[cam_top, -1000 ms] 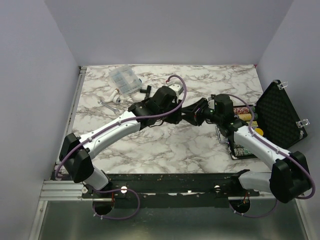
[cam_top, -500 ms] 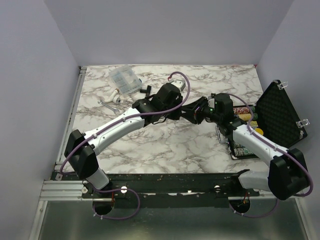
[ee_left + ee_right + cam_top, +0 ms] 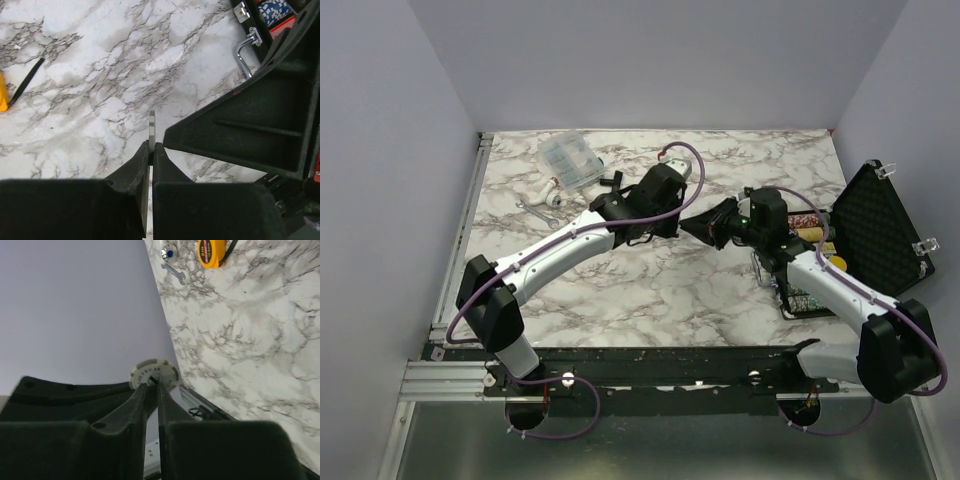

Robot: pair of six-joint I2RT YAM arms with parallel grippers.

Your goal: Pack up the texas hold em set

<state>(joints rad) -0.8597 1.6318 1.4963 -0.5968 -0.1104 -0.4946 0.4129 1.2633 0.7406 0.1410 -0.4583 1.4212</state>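
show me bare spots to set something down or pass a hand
Bare marble at the near edge between left arm and right arm; the back strip from clear box to briefcase lid. Crowded: around the wrench, and where left fingers and right fingers meet.

Left claw point(image 3: 151, 149), pinching a white disc point(image 3: 152, 122), meets slightly open right claw point(image 3: 151, 386) tip to tip.

I see a clear compartment box point(image 3: 567, 160) near the far left corner of the marble desk point(image 3: 660, 290). A small white fitting point(image 3: 552, 190) and a silver wrench point(image 3: 533, 210) lie just in front of it, toward the left edge. A yellow-orange tape measure point(image 3: 208, 252) sits nearby, its black strap point(image 3: 27, 80) trailing.
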